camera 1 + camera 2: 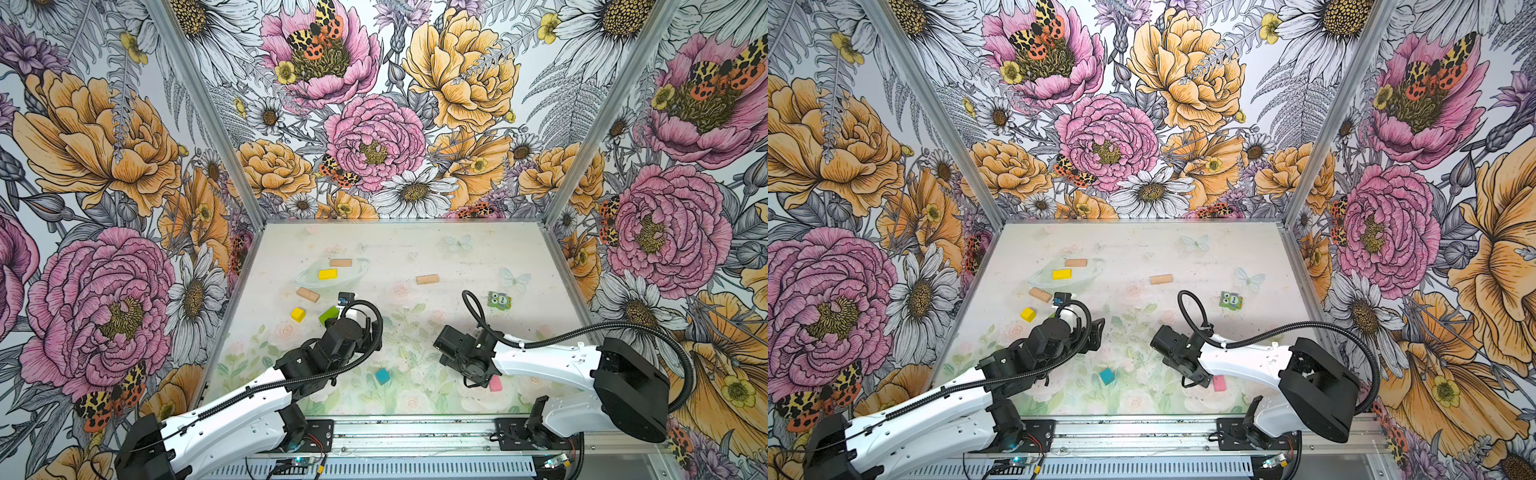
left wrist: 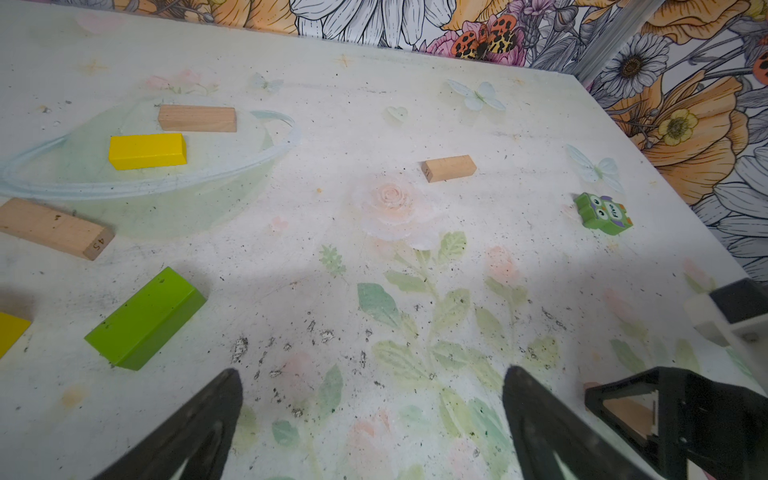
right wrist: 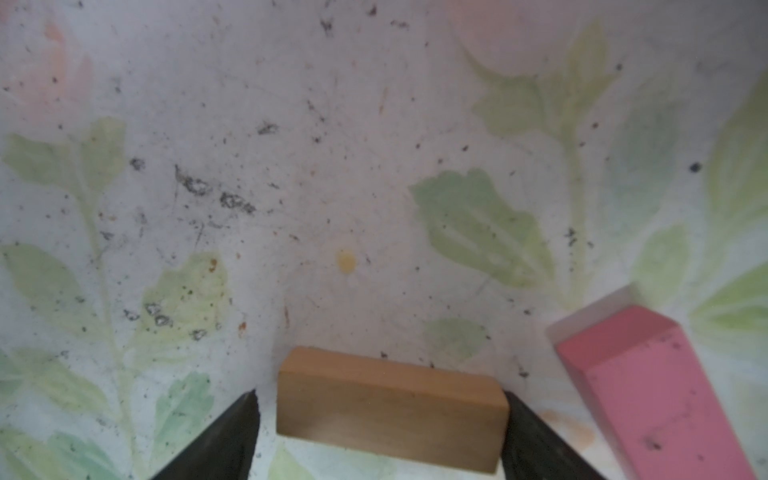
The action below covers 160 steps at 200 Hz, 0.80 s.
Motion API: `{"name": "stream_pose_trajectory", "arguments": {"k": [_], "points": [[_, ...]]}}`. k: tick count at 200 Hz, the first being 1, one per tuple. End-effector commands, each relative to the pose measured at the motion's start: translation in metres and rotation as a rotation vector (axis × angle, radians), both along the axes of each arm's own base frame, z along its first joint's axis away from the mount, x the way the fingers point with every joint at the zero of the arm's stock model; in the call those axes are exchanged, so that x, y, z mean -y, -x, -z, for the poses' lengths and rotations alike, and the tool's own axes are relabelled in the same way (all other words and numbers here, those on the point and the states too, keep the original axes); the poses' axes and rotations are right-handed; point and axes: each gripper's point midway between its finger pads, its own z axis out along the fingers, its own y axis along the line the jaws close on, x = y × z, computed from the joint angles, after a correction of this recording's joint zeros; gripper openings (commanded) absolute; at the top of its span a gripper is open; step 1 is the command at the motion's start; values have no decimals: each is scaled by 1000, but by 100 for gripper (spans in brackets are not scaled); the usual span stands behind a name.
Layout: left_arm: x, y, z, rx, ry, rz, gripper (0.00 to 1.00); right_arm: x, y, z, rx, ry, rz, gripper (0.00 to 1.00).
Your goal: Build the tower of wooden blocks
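Table [image 1: 395,249]: carries no stack anywhere; shows every piece lying single and flat.

Left pincer [image 2: 372,374]: stands spread to full width above bare surface; holds nothing.

Right pincer [image 3: 379,395]: straddles a tan plank [image 3: 390,411] end to end. Touches it with one finger, shows a thin gap at the other, so reads as not yet clamped. Cannot tell from the blurred wrist view whether the plank rests on the surface or hangs just clear.

Lime green block [image 2: 145,320]: lies near the left pincer, on its outer side.

Yellow bar [image 1: 327,274]: lies well ahead of the left pincer.

Second tan plank [image 1: 340,262]: lies just beyond the yellow bar.

Third tan plank [image 1: 307,294]: lies between bar and left pincer.

Fourth tan plank [image 1: 427,279]: lies well ahead of the right pincer.

Pink slab [image 3: 656,395]: lies just beside the right pincer.

Teal cube [image 1: 382,375]: sits between both pincers, toward the base rail [image 1: 415,428].

Yellow cube [image 1: 297,314]: sits beyond the lime green block, away from the left pincer.

Progress, as judged: no course of the wood block tower laid. Left to do: close on the plank, choose a base spot, seat it, then fetch and stack all other wood blocks.
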Motion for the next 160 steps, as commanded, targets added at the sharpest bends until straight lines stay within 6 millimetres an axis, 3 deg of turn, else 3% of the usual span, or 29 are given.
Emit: {"name": "stream_pose_trajectory", "arguments": {"k": [1,73,160], "points": [[0,0,-1,4,6,11,99,0,1,4,-4,-3,3,87],[-1,-1,1,2,5,5,99,3,-2,4,-4,13,-21,75],[-5,-2,1,0,5,-11,99,-26,-28,-10,17,28,-184,72]]}}
